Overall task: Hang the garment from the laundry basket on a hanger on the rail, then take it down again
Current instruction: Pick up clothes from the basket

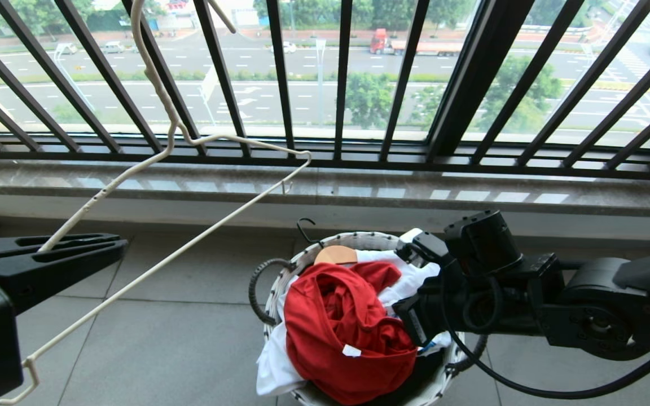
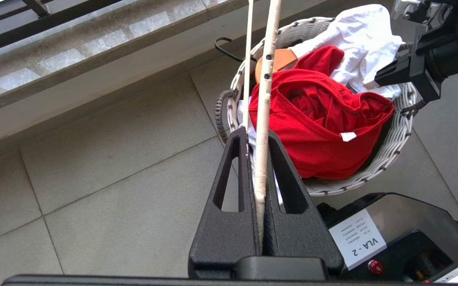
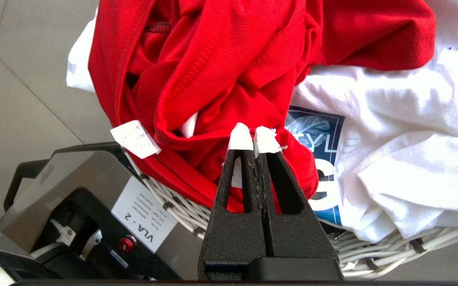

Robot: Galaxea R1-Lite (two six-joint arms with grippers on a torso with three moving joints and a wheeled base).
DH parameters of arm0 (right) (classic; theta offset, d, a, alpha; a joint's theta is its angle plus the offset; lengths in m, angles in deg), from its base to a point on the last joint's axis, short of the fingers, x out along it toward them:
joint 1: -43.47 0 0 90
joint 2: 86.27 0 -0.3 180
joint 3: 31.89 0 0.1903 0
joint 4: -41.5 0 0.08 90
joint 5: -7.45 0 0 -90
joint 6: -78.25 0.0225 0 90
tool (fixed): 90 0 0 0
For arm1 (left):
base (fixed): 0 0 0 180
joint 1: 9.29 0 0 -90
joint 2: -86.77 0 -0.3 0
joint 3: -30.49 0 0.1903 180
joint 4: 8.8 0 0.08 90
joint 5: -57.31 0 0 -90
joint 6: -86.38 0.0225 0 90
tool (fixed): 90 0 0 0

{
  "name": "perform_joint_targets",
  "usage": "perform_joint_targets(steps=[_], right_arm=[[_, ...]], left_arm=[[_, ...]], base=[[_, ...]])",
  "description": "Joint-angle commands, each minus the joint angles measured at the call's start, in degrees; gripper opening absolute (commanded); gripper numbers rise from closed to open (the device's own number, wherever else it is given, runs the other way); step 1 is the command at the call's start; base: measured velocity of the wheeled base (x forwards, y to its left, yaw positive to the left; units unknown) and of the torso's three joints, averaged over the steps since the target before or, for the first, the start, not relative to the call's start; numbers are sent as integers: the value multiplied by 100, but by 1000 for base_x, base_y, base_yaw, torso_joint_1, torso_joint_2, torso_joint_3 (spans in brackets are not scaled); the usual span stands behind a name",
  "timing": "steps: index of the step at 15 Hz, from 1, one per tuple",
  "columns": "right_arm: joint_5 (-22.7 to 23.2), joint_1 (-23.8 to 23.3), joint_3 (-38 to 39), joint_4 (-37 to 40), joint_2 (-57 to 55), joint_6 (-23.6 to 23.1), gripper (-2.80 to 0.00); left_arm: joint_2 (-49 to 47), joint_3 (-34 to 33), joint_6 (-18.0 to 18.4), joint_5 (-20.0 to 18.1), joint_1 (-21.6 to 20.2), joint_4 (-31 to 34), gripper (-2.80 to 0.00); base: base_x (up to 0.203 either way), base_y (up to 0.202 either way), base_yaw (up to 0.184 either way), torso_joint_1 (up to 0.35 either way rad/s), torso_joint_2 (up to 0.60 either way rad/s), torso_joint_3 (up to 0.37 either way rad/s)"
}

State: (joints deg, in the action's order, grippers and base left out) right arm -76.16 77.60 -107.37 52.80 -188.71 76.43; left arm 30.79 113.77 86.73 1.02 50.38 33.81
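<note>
Now | right gripper closed, tips above garment | left gripper clamps hanger

We see bright daylight pouring in at twelve o'clock through the black window railing, with pale reflections striping the polished stone sill. The floor tiles are evenly lit, with only soft shadows. The railing bars splay outward toward the head view's edges, a wide-lens distortion. In the right wrist view the white shirt glares, nearly washed out.
</note>
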Motion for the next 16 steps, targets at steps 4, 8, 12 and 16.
perform_joint_targets(steps=[4,8,12,16], right_arm=[[-357,212,-867,-362,-837,-281,-280],[-341,207,-1446,-398,-1137,-458,-280],[-297,219,-1895,-401,-1418,-451,-280],[-234,260,-2149,-401,-1703,-856,0]], left_arm=[[122,64,9,22,9,10,-280],[175,73,9,22,1,1,-280],[193,99,9,22,9,1,-280],[193,99,9,22,0,1,-280]], base=[[0,0,0,0,0,0],[0,0,0,0,0,0],[0,0,0,0,0,0],[0,0,0,0,0,0]])
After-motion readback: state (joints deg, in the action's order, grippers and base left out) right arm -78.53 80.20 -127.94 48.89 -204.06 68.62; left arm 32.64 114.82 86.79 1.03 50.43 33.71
